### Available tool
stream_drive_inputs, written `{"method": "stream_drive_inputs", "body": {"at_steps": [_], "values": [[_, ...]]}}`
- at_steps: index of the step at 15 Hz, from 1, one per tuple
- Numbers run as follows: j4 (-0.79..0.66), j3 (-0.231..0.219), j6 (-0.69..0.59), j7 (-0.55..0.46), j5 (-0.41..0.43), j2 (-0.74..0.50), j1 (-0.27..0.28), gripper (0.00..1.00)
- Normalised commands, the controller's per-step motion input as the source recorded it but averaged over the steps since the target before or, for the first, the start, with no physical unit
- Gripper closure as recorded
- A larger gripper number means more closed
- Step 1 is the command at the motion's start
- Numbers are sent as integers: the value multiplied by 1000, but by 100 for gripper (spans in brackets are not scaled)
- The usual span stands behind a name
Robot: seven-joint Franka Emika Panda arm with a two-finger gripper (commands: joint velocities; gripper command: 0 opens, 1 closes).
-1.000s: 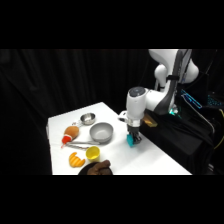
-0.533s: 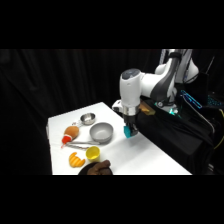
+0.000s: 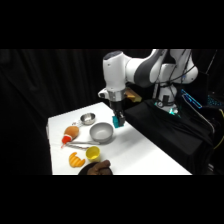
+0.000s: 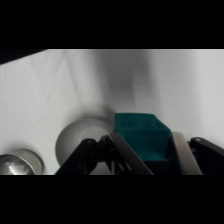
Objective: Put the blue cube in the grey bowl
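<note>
The blue cube hangs in the air above the table, held between the fingers of my gripper, just right of and above the grey bowl. Seen from the wrist, the cube sits clamped between the fingers, and my gripper is shut on it. The grey bowl lies below and to the left of it in that view, apart from the cube.
A smaller shiny silver bowl stands behind the grey one and shows in the wrist view. A carrot-like piece, metal tongs, a yellow cup, an orange piece and a brown object lie near the table's front left.
My gripper has risen and moved left with the blue cube, from low over the table toward the grey bowl.
</note>
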Motion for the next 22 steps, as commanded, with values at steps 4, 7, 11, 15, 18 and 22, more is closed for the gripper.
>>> {"method": "stream_drive_inputs", "body": {"at_steps": [4, 7, 11, 15, 18, 22], "values": [[276, -4, -145, -280, 107, 111, -147, 74], [273, -35, -56, -269, 108, 201, -126, 74], [254, -40, 46, -301, 136, 213, -112, 74], [190, -13, 148, -295, 190, 220, -80, 74], [125, 10, 193, -246, 178, 209, -50, 74], [109, 25, 182, -206, 150, 203, -40, 74]]}}
